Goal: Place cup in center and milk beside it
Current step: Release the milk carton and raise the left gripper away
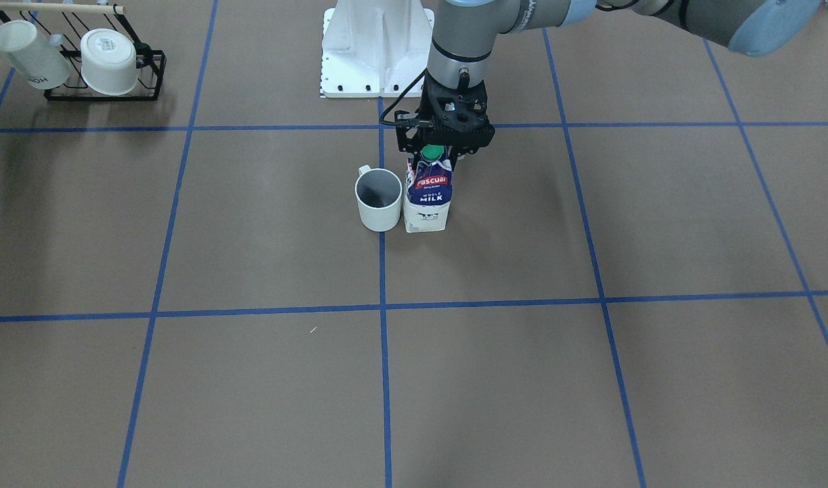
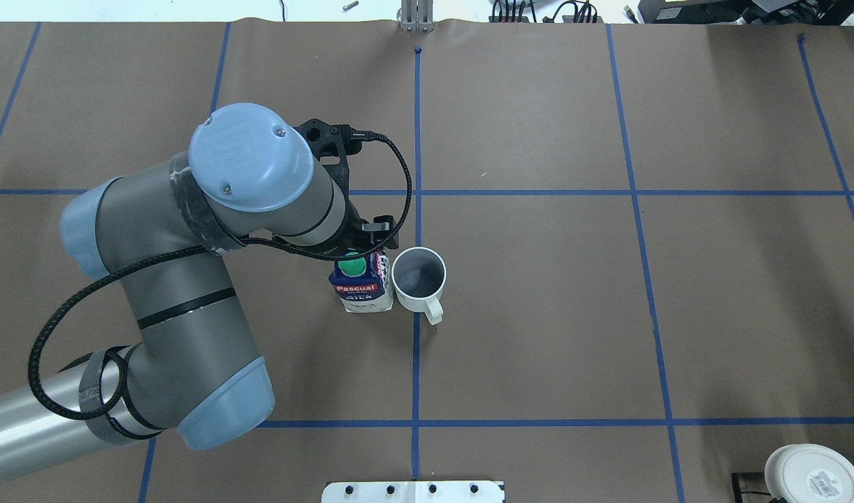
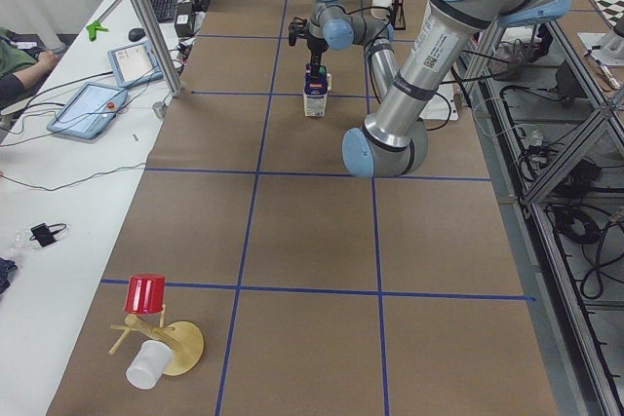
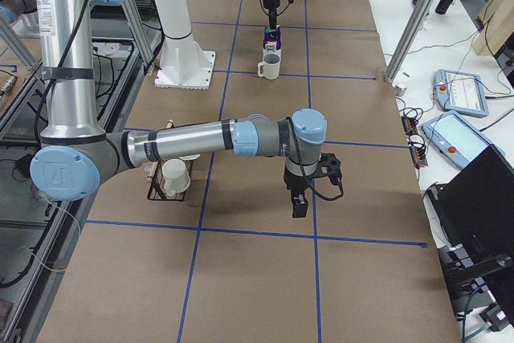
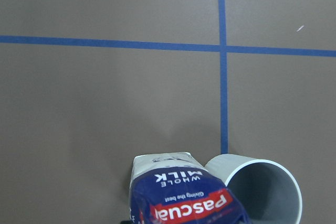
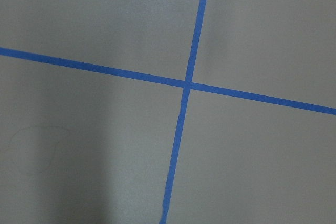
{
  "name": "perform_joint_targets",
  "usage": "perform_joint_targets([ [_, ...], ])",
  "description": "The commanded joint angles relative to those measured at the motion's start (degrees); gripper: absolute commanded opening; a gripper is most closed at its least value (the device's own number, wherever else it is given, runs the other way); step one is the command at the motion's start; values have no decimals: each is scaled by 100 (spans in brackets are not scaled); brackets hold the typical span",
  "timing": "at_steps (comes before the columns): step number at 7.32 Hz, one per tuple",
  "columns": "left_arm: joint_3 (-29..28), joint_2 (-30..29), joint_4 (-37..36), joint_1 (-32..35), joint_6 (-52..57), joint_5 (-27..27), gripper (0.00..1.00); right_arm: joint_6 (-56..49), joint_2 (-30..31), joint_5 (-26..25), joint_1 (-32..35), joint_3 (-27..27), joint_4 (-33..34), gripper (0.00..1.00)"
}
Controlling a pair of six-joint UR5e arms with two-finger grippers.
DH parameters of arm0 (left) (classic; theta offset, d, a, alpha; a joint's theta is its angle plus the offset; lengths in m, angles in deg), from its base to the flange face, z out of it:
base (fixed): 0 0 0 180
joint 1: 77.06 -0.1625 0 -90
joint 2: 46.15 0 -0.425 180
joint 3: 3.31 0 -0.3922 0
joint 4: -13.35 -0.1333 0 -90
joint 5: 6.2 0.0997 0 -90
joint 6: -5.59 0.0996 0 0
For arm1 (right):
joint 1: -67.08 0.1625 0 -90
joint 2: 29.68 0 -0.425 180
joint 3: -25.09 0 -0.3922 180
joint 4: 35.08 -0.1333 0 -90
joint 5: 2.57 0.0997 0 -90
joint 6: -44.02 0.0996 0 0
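Observation:
The white cup (image 1: 379, 200) with a dark grey inside stands upright on the blue tape line that splits the center rectangle (image 1: 509, 224). The milk carton (image 1: 427, 200) stands upright right beside it, almost touching, on the robot's left of the cup. My left gripper (image 1: 444, 146) reaches down from above and is opening around the carton's top by the green cap. The left wrist view shows the carton (image 5: 184, 198) and the cup's rim (image 5: 268, 192) close below. My right gripper (image 4: 299, 205) hangs well above bare table far from both; I cannot tell if it is open.
A black wire rack (image 1: 106, 68) holding two other white cups stands at the table corner on the robot's right, near the right arm (image 4: 185, 138). The white robot base (image 1: 377, 47) is just behind the cup. A red cup on a wooden stand (image 3: 146, 294) sits far to the robot's left.

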Motion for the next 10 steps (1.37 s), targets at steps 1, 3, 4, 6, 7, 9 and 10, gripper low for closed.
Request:
perform_joint_targets([
  [1,710,-28,-865,86,612,-13,99,-1,10,0,-2,0,0,100],
  [3,968,268,-1152,733,1664,-239,99,-1,80,0,-2,0,0,100],
  [4,943,662,-1144,1199,2670,-685,99,-1,89,0,-2,0,0,100],
  [6,873,1532,-1117,2506,4973,-1327,99,-10,159,-9,-2,-9,0,100],
  [7,829,1963,-1100,3157,5732,-1575,99,-10,177,-9,-2,-9,9,100],
  [9,226,2998,-742,4336,7345,-2321,99,-19,186,9,-2,-88,0,100],
  [10,-396,3308,-626,5002,8331,-2925,99,-10,186,9,6,-88,0,100],
])
